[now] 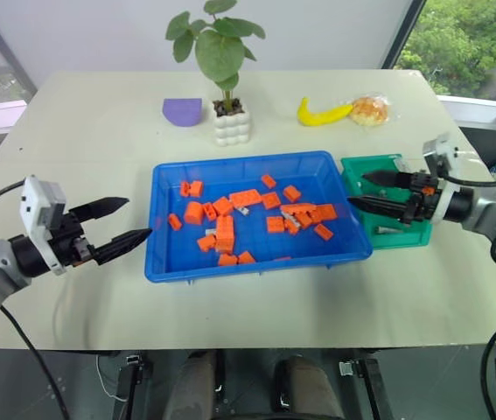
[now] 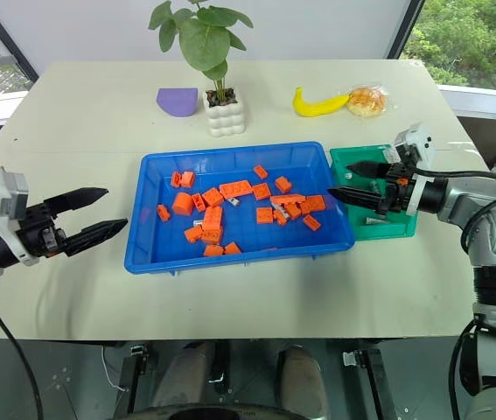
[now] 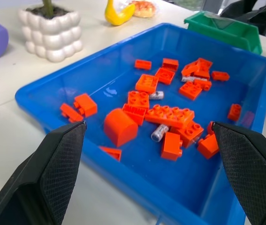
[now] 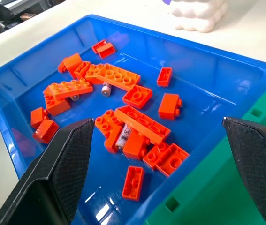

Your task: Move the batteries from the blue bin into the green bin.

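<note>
Your left gripper (image 1: 132, 220) hangs over the pale table (image 1: 90, 140) just beside the large shallow bright blue plastic bin (image 1: 164, 262) — fingers spread, nothing between them. Your right gripper (image 1: 358, 190) sits above the small rectangular green plastic bin (image 1: 409, 234), jaws wide and empty, pointing at the blue tray. The slim silvery batteries (image 4: 123, 136) lie in the blue bin among scattered orange plastic building blocks (image 1: 224, 229) — one half under a block.

Blue bin (image 1: 164, 262) open from above; orange blocks (image 1: 223, 229) crowd its centre and right, lying against the batteries (image 4: 123, 137). Bare bin floor at lower left. Tabletop (image 1: 81, 140) free at frame left and bottom. Potted plant (image 1: 230, 122) stands just above the bin.
</note>
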`<state>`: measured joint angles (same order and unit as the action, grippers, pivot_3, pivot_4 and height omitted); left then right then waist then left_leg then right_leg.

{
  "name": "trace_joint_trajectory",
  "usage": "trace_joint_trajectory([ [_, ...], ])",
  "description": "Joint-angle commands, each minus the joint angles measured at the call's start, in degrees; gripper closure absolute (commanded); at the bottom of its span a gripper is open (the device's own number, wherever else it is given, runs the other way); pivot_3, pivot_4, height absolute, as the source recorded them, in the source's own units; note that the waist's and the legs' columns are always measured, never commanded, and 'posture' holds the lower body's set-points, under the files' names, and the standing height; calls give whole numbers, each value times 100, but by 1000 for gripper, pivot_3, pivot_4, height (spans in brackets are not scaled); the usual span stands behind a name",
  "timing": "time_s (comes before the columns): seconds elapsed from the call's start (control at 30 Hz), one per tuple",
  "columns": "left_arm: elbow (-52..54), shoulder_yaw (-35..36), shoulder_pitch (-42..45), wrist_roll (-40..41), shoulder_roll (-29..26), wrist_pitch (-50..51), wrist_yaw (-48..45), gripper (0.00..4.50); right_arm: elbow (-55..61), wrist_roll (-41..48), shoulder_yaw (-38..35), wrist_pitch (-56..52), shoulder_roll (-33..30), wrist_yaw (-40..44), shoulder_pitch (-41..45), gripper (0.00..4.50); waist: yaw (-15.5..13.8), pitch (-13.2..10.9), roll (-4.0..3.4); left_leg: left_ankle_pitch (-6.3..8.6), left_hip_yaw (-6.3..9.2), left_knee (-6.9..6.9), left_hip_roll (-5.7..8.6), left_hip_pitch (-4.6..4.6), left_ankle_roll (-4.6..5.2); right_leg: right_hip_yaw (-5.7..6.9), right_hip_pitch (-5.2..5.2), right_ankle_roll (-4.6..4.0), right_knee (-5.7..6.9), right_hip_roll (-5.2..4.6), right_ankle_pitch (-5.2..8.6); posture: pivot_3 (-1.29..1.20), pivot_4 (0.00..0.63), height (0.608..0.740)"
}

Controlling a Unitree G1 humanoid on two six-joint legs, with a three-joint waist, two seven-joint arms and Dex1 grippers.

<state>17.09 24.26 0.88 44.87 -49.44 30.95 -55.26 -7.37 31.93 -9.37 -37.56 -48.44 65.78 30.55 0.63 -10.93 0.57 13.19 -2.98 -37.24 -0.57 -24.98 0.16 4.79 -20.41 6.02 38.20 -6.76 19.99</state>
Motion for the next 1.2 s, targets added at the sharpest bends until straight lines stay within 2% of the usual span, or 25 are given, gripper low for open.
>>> trace_joint_trajectory([
  [0.03, 157, -53, 87, -74, -66, -54, -78, 0, 260, 117, -107, -24, 0, -28, 1, 21, -6, 0, 0, 0, 0, 0, 0, 0, 0, 0, 0, 0, 0, 0, 0, 0, 150, 739],
  [0.87, 290, -107, 319, 53, 64, 275, 81, 0, 404, 38, 187, 191, 343, -52, 391, 21, -3, 0, 0, 0, 1, -1, 1, 0, 0, 0, 0, 0, 0, 1, 0, 0, 150, 739],
  [1.2, 283, -41, 257, 35, 40, 280, 21, 0, 295, -49, 223, 240, 265, 67, 449, 21, -3, 0, 0, 0, 1, -1, 1, 0, 0, 0, 0, 0, 0, 1, 0, 0, 150, 739],
])
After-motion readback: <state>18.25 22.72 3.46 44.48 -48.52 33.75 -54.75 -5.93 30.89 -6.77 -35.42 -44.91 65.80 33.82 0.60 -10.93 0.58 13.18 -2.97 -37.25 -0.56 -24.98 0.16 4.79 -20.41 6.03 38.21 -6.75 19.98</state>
